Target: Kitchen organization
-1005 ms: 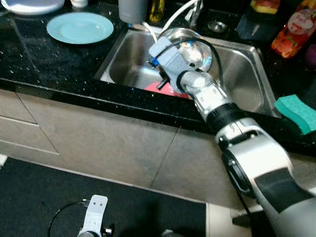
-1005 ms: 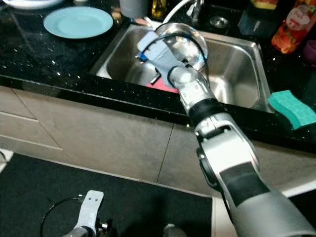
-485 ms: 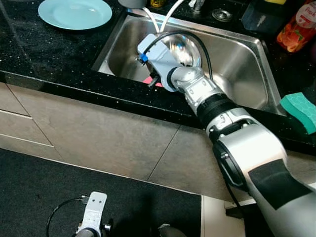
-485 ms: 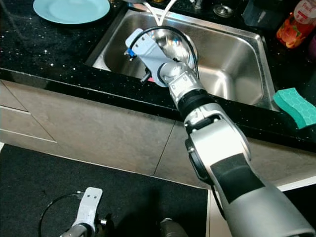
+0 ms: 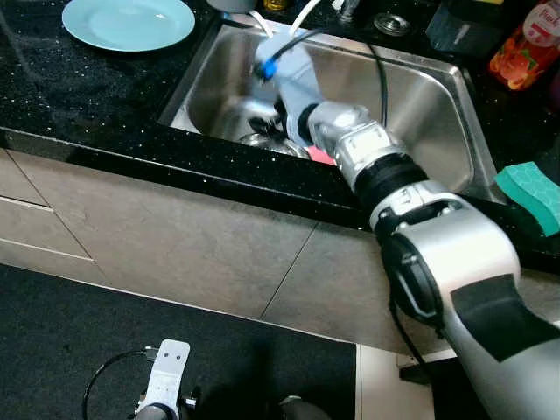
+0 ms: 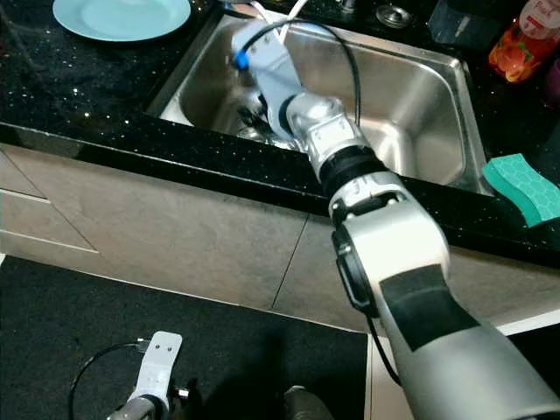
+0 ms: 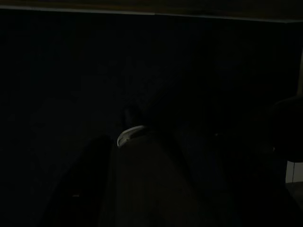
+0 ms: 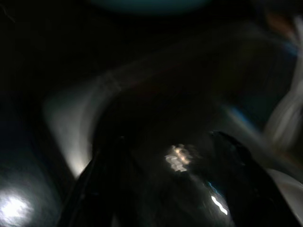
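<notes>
One steel sink in black speckled counter, right gripper inside, jaws' state seemingly unreadable.

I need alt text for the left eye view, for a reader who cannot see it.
The robot's silver right arm reaches down into a stainless steel sink set in a black speckled countertop, its claw partly visible beside the wrist. A round light-blue plate lies left of the sink, and a green sponge right.

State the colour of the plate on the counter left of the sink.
Light blue plate, clearest in the left eye view.
</notes>
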Controlling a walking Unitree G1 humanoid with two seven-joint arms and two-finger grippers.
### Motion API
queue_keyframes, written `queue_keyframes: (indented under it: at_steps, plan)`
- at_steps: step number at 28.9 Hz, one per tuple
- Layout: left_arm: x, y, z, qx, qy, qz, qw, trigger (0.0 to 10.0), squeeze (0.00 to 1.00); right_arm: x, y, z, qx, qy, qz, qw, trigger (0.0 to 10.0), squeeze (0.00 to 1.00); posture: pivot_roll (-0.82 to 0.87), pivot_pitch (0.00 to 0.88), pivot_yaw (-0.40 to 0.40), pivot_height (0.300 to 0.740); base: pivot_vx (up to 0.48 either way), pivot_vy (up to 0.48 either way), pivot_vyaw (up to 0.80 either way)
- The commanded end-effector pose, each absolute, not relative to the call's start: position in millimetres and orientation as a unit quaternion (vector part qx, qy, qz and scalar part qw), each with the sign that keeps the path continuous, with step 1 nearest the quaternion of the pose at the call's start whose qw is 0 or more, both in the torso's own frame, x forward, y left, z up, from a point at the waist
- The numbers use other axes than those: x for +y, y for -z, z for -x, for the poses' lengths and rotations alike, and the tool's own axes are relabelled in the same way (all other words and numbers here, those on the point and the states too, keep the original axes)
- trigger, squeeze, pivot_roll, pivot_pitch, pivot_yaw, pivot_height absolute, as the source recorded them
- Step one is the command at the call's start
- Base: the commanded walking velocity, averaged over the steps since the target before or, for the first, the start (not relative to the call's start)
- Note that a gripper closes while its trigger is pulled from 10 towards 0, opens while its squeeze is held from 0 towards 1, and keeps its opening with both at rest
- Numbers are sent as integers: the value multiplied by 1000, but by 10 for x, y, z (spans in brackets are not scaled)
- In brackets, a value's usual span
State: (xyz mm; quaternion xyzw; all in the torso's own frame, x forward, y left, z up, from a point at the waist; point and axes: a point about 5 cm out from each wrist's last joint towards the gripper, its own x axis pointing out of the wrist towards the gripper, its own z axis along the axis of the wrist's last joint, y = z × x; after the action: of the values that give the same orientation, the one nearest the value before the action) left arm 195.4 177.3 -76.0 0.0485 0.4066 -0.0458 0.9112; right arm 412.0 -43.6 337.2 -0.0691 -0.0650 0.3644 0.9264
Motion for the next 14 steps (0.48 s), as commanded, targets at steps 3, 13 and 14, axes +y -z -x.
queue_keyframes:
  at_steps: [3,13,14]
  plan:
    - [1773,829,-1830,428,38,-40,902,10000,0,-473,-3635,-4037,-139,-427,-54,892,10000,0,64,171,-98,740,0,0,0]
    - [1852,764,-1934,407,15,-19,913,10000,0,-583,-3337,-3624,-240,-525,-227,784,10000,0,75,107,-48,740,0,0,251]
    - [1852,764,-1934,407,15,-19,913,10000,0,-583,-3337,-3624,-240,-525,-227,784,10000,0,75,107,-48,740,0,0,631]
